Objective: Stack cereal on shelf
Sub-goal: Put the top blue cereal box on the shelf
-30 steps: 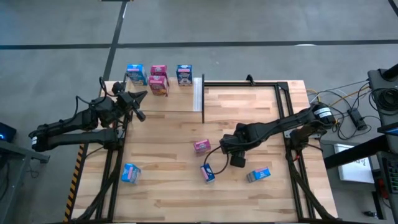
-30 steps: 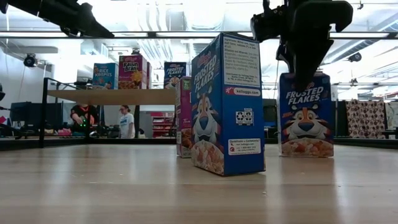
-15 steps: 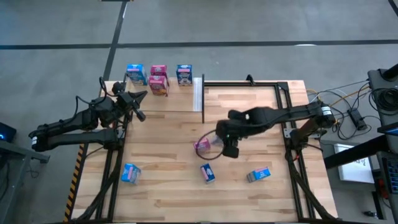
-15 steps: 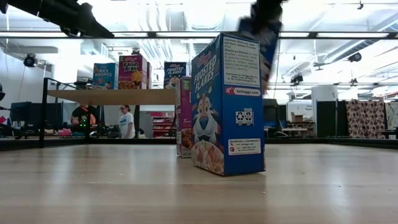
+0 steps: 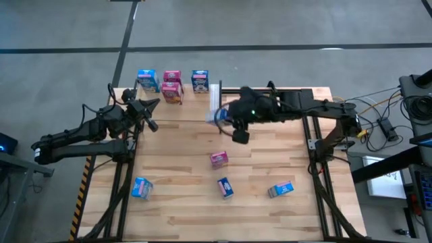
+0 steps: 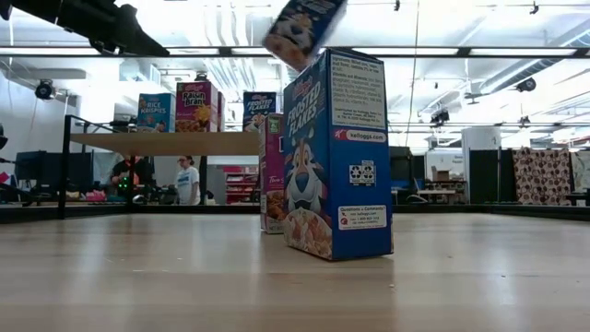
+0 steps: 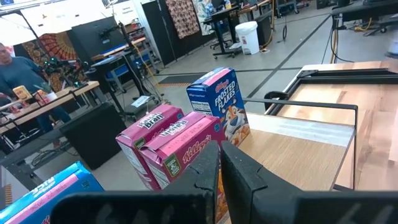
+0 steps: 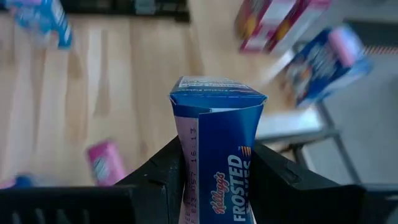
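My right gripper (image 5: 228, 120) is shut on a blue Frosted Flakes cereal box (image 5: 221, 116), in the air beside the white strip (image 5: 214, 101) of the pale shelf (image 5: 182, 111). Several boxes stand on the shelf: blue (image 5: 146, 79), pink (image 5: 172, 75), pink (image 5: 171, 92) and blue (image 5: 200, 80). On the tabletop are a pink box (image 5: 218, 158) and blue ones (image 5: 225, 187), (image 5: 281, 190), (image 5: 141, 187). My left gripper (image 5: 150, 113) waits shut over the shelf's left end; its wrist view (image 7: 221, 163) faces the shelf boxes (image 7: 217, 102). My right gripper pinches the blue box between its two fingers (image 8: 171, 171), one on each narrow side wall (image 8: 186, 155) below the closed top flap (image 8: 217, 93). The walls are drawn in where the fingers sit. The box is lifted clear and shows tilted in the low view (image 6: 304, 26).
In the low view a big blue box (image 6: 336, 152) and a pink one (image 6: 272, 171) stand close to the camera. The black table frame (image 5: 307, 91) runs along the far and right edges. Bare planks (image 5: 270, 145) lie right of the shelf. People (image 6: 187, 180) stand in the room behind.
My right gripper lifted the blue box off the tabletop's near-right middle, then carried it up, toward the far edge and left, to the shelf's white strip. The box has tipped from upright to tilted. The left arm stayed still.
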Controlling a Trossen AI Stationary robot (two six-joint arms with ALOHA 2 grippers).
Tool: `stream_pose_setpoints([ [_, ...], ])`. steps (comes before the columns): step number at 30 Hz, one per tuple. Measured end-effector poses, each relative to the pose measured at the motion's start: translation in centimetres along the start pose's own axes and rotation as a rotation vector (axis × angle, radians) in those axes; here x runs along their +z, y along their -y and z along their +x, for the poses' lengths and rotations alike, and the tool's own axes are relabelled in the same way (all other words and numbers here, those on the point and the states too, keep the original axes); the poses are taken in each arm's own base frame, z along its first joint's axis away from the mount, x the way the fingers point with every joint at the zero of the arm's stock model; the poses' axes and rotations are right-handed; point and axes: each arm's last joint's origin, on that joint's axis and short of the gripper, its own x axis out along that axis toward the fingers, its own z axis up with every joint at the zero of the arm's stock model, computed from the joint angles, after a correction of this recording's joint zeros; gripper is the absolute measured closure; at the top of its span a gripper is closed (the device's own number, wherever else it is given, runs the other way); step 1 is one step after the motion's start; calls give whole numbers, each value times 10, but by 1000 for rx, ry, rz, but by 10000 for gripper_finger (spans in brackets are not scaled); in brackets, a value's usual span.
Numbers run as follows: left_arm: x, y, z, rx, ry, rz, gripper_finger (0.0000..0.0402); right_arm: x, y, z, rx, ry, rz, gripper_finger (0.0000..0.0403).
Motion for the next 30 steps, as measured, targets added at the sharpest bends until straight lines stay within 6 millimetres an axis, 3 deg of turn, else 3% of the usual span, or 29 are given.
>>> stream_pose_setpoints([
  [7,0,0,0,0,0,0,401,14,20,30,-68,100,-89,273],
  [17,0,0,0,0,0,8,401,16,48,87,-124,4,-173,273],
  [30,0,0,0,0,0,11,401,9,63,124,-125,-74,-189,273],
])
